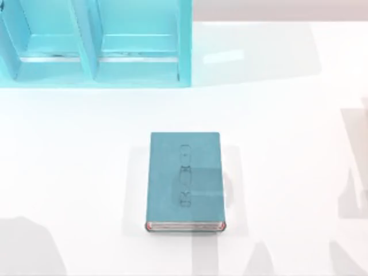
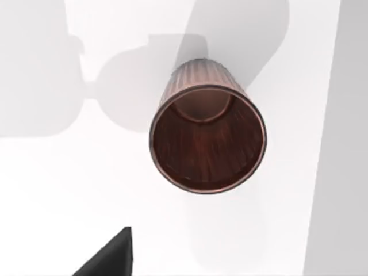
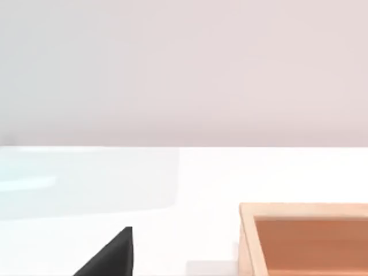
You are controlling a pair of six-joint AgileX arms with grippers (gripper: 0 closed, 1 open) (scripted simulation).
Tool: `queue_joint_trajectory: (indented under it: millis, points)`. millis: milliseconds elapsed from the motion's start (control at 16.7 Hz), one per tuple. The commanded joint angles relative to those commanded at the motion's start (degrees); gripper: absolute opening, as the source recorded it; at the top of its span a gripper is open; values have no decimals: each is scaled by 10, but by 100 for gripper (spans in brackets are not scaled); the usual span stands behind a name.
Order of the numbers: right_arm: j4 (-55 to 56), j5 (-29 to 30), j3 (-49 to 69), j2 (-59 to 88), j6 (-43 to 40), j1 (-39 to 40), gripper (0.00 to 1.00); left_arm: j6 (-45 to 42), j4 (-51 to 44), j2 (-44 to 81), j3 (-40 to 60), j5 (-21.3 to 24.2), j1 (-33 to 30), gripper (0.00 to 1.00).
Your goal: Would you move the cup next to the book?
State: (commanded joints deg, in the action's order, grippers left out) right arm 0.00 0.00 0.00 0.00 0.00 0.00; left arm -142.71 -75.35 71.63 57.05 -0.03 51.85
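Below my left hand (image 2: 106,256), whose grip I cannot tell, I see the cup (image 2: 207,138): reddish-brown, ribbed, dark inside, upright on the white surface (image 2: 69,190).

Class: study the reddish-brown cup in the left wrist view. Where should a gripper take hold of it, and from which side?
Grip the cup at its rim, coming straight down from above. It stands upright with its round mouth open toward the left wrist camera, so one jaw could probably slip inside and one outside the thin wall.
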Motion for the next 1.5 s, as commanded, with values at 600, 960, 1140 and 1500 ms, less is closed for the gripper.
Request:
queue_joint_trajectory:
  millis: [600, 960, 1140, 1500]
  points:
    - [0, 0, 0, 0, 0, 0, 100, -1, 162, 36, -122, 0, 1, 100]
    - [0, 0, 0, 0, 0, 0, 100, -5, 251, 58, -193, 0, 4, 100]
    - [0, 0, 0, 0, 0, 0, 100, -5, 251, 58, -193, 0, 4, 100]
    - [0, 0, 0, 0, 0, 0, 100, -5, 251, 58, -193, 0, 4, 55]
